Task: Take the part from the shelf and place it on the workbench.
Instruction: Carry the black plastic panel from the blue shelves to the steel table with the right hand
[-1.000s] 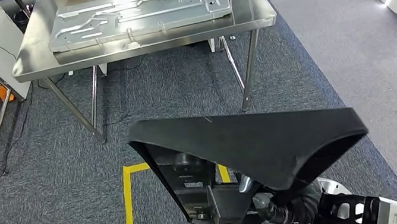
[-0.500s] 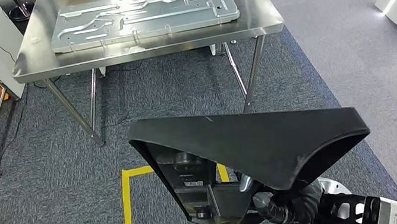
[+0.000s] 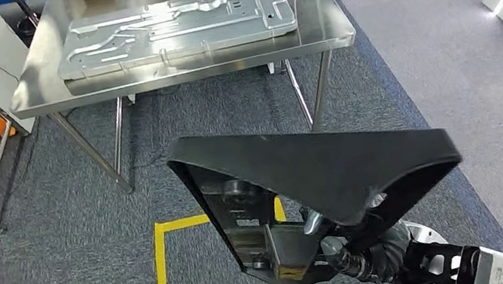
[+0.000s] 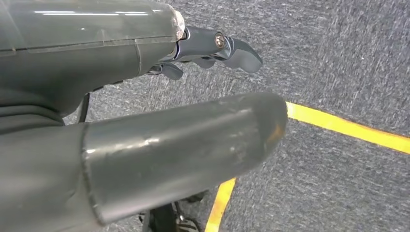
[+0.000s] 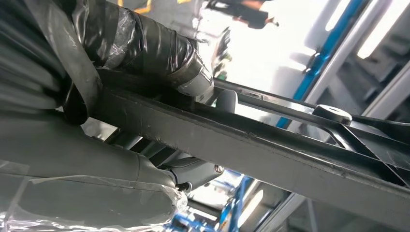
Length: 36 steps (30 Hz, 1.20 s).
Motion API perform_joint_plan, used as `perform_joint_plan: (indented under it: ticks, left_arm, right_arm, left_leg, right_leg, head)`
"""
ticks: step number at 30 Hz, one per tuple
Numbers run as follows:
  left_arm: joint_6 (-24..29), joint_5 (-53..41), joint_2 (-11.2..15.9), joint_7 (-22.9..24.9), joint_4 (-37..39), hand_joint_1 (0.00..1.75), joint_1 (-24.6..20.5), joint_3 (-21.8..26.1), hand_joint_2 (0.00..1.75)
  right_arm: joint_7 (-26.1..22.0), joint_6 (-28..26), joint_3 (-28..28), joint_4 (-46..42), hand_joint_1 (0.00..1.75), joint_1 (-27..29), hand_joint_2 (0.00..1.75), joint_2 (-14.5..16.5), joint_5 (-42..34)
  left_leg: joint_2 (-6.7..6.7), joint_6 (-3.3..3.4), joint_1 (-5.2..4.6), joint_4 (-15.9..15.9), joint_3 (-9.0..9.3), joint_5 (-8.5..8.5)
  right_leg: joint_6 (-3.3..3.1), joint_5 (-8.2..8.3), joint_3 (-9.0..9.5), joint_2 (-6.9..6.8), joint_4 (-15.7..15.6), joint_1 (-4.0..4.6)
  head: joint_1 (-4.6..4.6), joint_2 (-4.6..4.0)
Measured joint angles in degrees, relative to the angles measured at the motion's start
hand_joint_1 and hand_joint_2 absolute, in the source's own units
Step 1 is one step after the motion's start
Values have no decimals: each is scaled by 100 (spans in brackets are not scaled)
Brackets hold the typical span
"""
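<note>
Right robot hand grips black part; left robot hand holds nothing.

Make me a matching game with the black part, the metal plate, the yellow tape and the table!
Things:
1. black part
2. metal plate
3. yellow tape
4. table

Places:
A. stuck on the carpet
B. lying flat on the table
C. held in the right hand
D. standing on the carpet ahead

Pairs: 1-C, 2-B, 3-A, 4-D
</note>
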Motion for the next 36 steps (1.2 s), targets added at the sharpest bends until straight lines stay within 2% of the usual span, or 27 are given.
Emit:
perform_joint_plan:
  ticks: [1, 2, 3, 5, 6, 7, 9, 12, 13, 15, 16, 17, 18, 19, 20, 21, 22, 24, 26, 28, 29, 31, 32, 33, 34, 35, 36]
  left_arm:
    - [-1, -2, -4, 0, 0, 0, 8, 0, 0]
    - [-2, -4, -9, -1, 0, 0, 19, 0, 0]
    - [-3, -5, -14, -2, 0, 0, 27, 0, 0]
    - [-6, -6, -18, -8, 0, 0, 34, 0, 0]
    - [-9, -6, -18, -10, 0, 0, 33, 0, 0]
    - [-12, -6, -18, -11, 0, 0, 33, 0, 0]
    - [-16, -6, -19, -11, 0, 0, 49, 0, 0]
    - [-19, -5, -20, -10, 0, 0, 64, 0, 0]
    - [-19, -5, -21, -10, 0, 0, 57, 0, 0]
    - [-21, -4, -22, -11, 0, 0, 42, 0, 0]
    - [-21, -4, -22, -11, 0, 0, 38, 0, 0]
    - [-22, -4, -23, -11, 0, 0, 38, 0, 0]
    - [-22, -4, -25, -11, 0, 0, 40, 0, 0]
    - [-22, -4, -26, -11, 0, 0, 41, 0, 0]
    - [-23, -4, -28, -11, 0, 0, 41, 0, 0]
    - [-26, -4, -36, -11, 0, 0, 37, 0, 0]
    - [-29, -4, -44, -10, 0, 0, 29, 0, 0]
    - [-34, -3, -62, -10, 0, 0, 19, 0, 0]
    - [-37, -2, -71, -11, 0, 0, 13, 0, 0]
    - [-38, -2, -78, -11, 0, 0, 5, 0, 0]
    - [-36, -1, -75, -11, 0, 0, 4, 0, 0]
    - [-34, -1, -72, -11, 0, 0, 13, 0, 0]
    - [-34, -1, -72, -11, 0, 0, 25, 0, 0]
    - [-36, -2, -72, -11, 0, 0, 36, 0, 0]
    - [-37, -3, -72, -14, 0, 0, 45, 0, 0]
    - [-37, -4, -70, -17, 0, 0, 48, 0, 0]
    - [-38, -4, -69, -21, 0, 0, 48, 0, 0]
  right_arm:
    - [1, -32, -1, 1, 175, 3, 175, -3, 45]
    - [0, -54, -2, 1, 175, 5, 175, -7, 78]
    - [-1, -61, -3, 1, 175, 7, 175, -11, 94]
    - [5, -36, -5, 1, 175, 5, 175, -22, 85]
    - [7, -12, -8, 1, 175, 2, 175, -29, 62]
    - [8, 12, -10, 0, 175, -1, 175, -36, 34]
    - [8, 37, -15, -1, 175, -1, 175, -50, -17]
    - [8, 40, -26, -11, 175, 0, 175, -70, -54]
    - [7, 40, -31, -18, 175, 0, 175, -78, -57]
    - [5, 40, -36, -27, 175, 10, 175, -92, -59]
    - [6, 40, -37, -27, 175, 21, 175, -99, -59]
    - [8, 40, -38, -27, 175, 31, 175, -105, -59]
    - [8, 40, -38, -27, 175, 38, 175, -110, -59]
    - [9, 40, -39, -27, 175, 43, 175, -116, -59]
    - [9, 40, -40, -28, 175, 44, 175, -121, -59]
    - [9, 40, -43, -28, 175, 44, 175, -127, -60]
    - [10, 40, -49, -32, 175, 42, 175, -134, -62]
    - [11, 40, -63, -38, 175, 46, 175, -142, -75]
    - [12, 45, -75, -49, 175, 57, 175, -146, -96]
    - [7, 53, -87, -64, 175, 73, 175, -152, -118]
    - [1, 56, -91, -72, 175, 86, 175, -154, -128]
    - [-10, 62, -96, -80, 175, 124, 175, -155, -144]
    - [-13, 67, -97, -80, 175, 147, 175, -155, -146]
    - [-16, 74, -98, -80, 175, 165, 175, -155, -148]
    - [-20, 79, -99, -80, 175, 175, 175, -155, -150]
    - [-23, 84, -99, -80, 175, 177, 175, -155, -151]
    - [-25, 86, -100, -80, 175, 177, 175, -155, -151]
  left_leg:
    - [0, -12, 0, 359, -228, -99]
    - [3, -17, 0, 539, -377, -81]
    - [7, -14, 1, 479, -410, 57]
    - [28, 11, 1, -239, -153, 559]
    - [47, 38, -11, -632, 18, 749]
    - [61, 72, -24, -910, 138, 860]
    - [72, 147, -58, -1063, 200, 856]
    - [53, 255, -40, -1108, 250, 841]
    - [51, 291, -28, -1125, 280, 835]
    - [52, 342, -27, -1129, 315, 791]
    - [46, 352, -30, -1127, 338, 765]
    - [36, 354, -32, -1125, 368, 733]
    - [22, 349, -34, -1124, 413, 698]
    - [5, 339, -35, -1124, 477, 656]
    - [-10, 326, -36, -1127, 536, 611]
    - [-22, 306, -40, -1131, 590, 566]
    - [-35, 279, -46, -1130, 623, 527]
    - [-45, 214, -41, -1168, 650, 484]
    - [-32, 155, -35, -1223, 704, 454]
    - [-9, 103, -35, -981, 635, 319]
    - [-1, 82, -26, -672, 481, 190]
    - [1, 36, -20, 129, -14, -74]
    - [2, 19, -17, 381, -212, -83]
    - [3, 8, -13, 435, -321, 27]
    - [5, 5, -9, 242, -308, 260]
    - [11, 11, -6, -129, -202, 554]
    - [19, 26, -12, -501, -74, 770]
  right_leg:
    - [-10, -24, 25, -26, -3, 5]
    - [-11, -52, 53, -48, -1, 9]
    - [-2, -82, 87, -64, 2, 11]
    - [39, -151, 180, -92, 5, 12]
    - [71, -190, 215, -103, 12, 22]
    - [104, -222, 235, -115, 19, 31]
    - [167, -265, 247, -130, 24, 46]
    - [255, -375, 223, -100, 158, 25]
    - [279, -491, 116, -71, 389, 16]
    - [310, -809, -323, -19, 1178, 6]
    - [322, -911, -576, -12, 1561, 5]
    - [326, -906, -764, -10, 1789, 4]
    - [321, -775, -841, -9, 1789, 5]
    - [302, -518, -790, -8, 1536, 7]
    - [270, -215, -654, -2, 1130, 14]
    - [228, 6, -504, 11, 744, 33]
    - [189, 139, -377, 22, 418, 53]
    - [130, 119, -278, 38, 189, 93]
    - [90, 97, -206, 38, 91, 77]
    - [36, 80, -100, 34, 0, 33]
    - [14, 63, -54, 29, -22, 18]
    - [-10, -2, 10, 24, -22, 19]
    - [-10, -40, 50, 24, -18, 20]
    - [-6, -83, 101, 26, -13, 20]
    - [3, -132, 163, 28, -6, 19]
    - [18, -185, 228, 29, 2, 17]
    - [41, -237, 283, 30, 9, 20]
  head:
    - [0, 0]
    - [0, 0]
    - [0, 0]
    - [0, 0]
    - [1, 0]
    - [1, 0]
    - [1, 0]
    - [1, 0]
    - [1, 0]
    - [2, 0]
    - [2, 0]
    - [2, 0]
    - [2, 0]
    - [2, 0]
    - [2, 0]
    - [2, 0]
    - [4, 0]
    - [4, 0]
    - [3, 0]
    - [4, 0]
    - [4, 0]
    - [3, 0]
    - [3, 0]
    - [3, 0]
    - [3, 0]
    - [3, 0]
    - [4, 0]
